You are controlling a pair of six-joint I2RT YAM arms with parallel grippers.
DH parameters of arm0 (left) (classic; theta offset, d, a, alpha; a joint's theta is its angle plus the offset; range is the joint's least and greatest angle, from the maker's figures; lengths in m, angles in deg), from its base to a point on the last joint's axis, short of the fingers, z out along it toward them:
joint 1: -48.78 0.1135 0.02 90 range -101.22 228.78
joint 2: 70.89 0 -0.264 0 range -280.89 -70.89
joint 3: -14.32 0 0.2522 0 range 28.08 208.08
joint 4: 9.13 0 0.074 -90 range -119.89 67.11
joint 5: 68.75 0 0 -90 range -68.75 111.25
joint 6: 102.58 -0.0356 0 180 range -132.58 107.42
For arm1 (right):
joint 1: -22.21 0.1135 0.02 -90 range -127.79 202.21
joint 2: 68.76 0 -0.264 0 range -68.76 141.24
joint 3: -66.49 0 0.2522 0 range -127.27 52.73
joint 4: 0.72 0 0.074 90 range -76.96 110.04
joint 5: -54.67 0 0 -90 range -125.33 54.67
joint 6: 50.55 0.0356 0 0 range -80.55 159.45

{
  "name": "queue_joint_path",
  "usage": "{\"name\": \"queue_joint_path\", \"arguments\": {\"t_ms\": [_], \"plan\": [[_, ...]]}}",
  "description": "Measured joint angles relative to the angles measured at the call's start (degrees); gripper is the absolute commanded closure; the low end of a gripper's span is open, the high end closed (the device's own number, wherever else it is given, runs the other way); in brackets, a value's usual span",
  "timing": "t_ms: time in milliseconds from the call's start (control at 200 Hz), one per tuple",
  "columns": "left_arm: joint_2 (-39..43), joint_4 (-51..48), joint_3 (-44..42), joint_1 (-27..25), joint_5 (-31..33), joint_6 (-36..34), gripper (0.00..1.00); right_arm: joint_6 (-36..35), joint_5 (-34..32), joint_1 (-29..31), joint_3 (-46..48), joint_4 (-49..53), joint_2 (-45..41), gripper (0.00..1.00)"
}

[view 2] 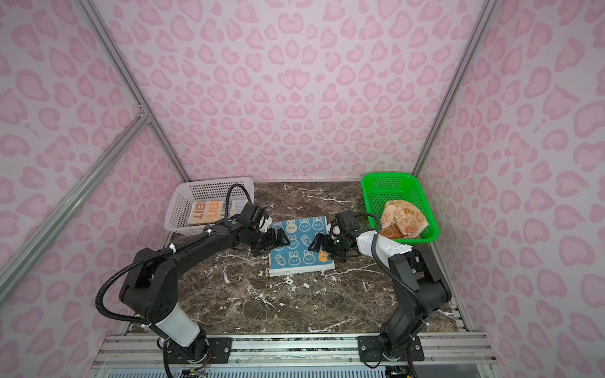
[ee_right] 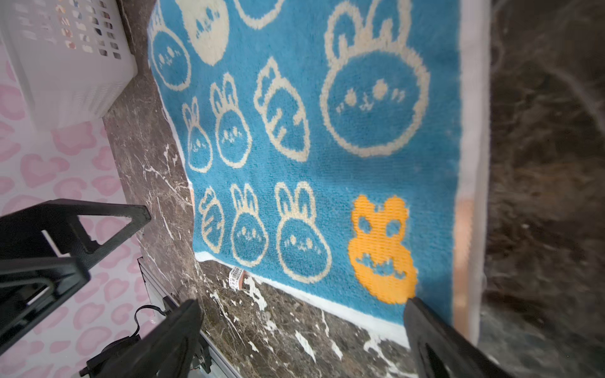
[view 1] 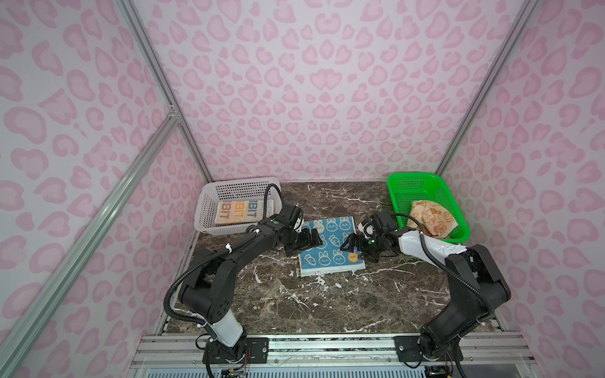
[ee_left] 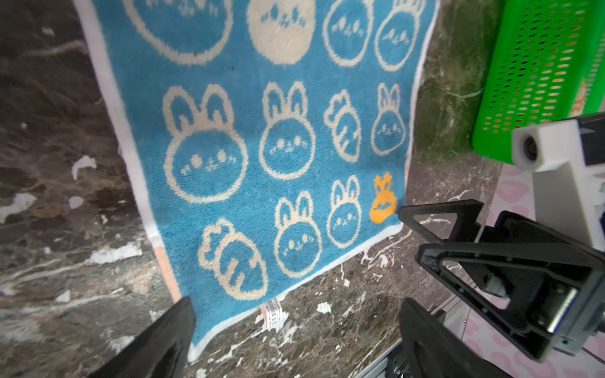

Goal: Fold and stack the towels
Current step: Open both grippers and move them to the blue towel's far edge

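Teal towel sits between my left hand and right hand, both spread empty; uneven pinches could skew its fold.

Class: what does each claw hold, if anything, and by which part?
Nothing. The left claw and right claw both stand open at opposite sides of the teal bunny-print terry towel.

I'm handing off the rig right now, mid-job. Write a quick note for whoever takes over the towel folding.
Left pincer: open, empty, at the teal towel's left edge.
Right pincer: open, empty, at its right edge.
Teal towel: flat on the table; how far it is folded is unclear.
Cream towel: folded, in the white basket.
Orange towel: crumpled in the green basket.
Done: cream folded.
Left: finish and stack teal, probably on cream; then fold and stack orange.
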State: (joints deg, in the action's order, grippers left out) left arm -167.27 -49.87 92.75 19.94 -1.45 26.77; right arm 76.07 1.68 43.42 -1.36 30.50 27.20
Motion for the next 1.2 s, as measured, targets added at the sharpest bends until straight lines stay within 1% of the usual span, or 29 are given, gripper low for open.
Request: {"name": "queue_joint_path", "arguments": {"t_ms": [135,310,390,480,585,705,795,920,1200], "plan": [[-1.79,1.84,-2.75,-0.90,-0.02,0.72,0.02,0.22,0.76,-0.20,2.73,-2.64,0.76,0.02],[-2.56,1.99,-5.90,-1.05,0.94,0.85,0.02,0.28,2.01,0.07,6.69,-7.54,-0.98,0.02],[-1.95,1.53,-6.93,-1.46,1.66,-0.37,0.02,0.26,1.97,0.52,7.50,-6.38,-2.43,0.02],[-0.35,0.39,-6.95,-1.84,2.69,-1.64,0.02,0.26,0.63,1.11,6.38,-1.66,-4.04,0.02],[0.63,-1.73,-4.28,-1.86,3.85,-3.82,0.02,-0.83,0.07,0.98,0.02,4.09,-5.09,0.02],[0.15,-4.55,4.55,-1.18,5.42,-6.80,0.02,-2.99,-0.09,-1.03,-10.05,7.82,-3.19,0.02],[-2.23,-4.57,11.21,0.46,6.43,-7.78,0.02,-3.80,0.04,-2.95,-17.07,9.57,1.11,0.02],[-6.93,-4.59,17.22,2.60,6.45,-7.34,0.02,-3.80,0.59,-4.87,-25.53,9.84,9.38,0.02],[-19.43,-3.04,27.47,3.50,4.33,-4.24,0.02,0.04,4.24,-5.22,-38.84,6.56,24.35,0.02]]}}
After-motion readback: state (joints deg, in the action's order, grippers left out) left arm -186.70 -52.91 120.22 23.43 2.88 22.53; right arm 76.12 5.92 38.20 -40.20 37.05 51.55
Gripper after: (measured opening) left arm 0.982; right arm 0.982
